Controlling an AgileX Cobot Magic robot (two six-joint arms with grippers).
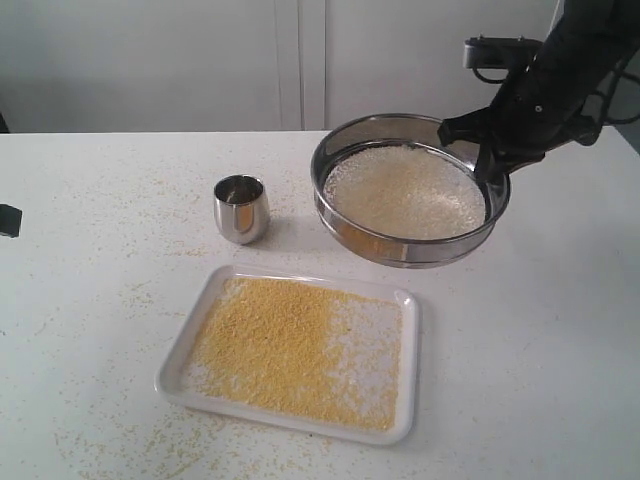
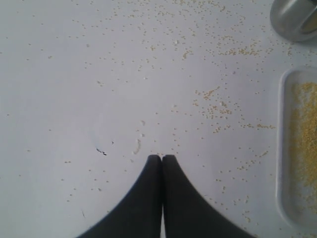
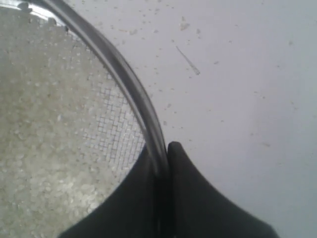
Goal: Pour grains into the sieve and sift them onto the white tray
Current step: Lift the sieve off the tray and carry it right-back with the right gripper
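The sieve (image 1: 345,225) hangs tilted above the table, behind and to the right of the white tray (image 1: 412,345). My right gripper (image 1: 488,170) is shut on the sieve's right rim (image 3: 130,84), one finger inside the ring and one outside. Pale coarse grains (image 1: 405,190) lie on the mesh (image 3: 111,131). Fine yellow grains (image 1: 275,345) cover most of the tray, thinner toward its right side. My left gripper (image 2: 162,157) is shut with nothing in it, over bare table left of the tray's rim (image 2: 281,148). Only a dark bit of the left arm (image 1: 9,220) shows at the exterior view's left edge.
A small shiny steel cup (image 1: 241,208) stands upright behind the tray, left of the sieve. Loose grains (image 1: 150,290) are scattered over the white table (image 1: 90,340), thickest around the tray and the cup (image 2: 297,20). A white wall runs behind the table.
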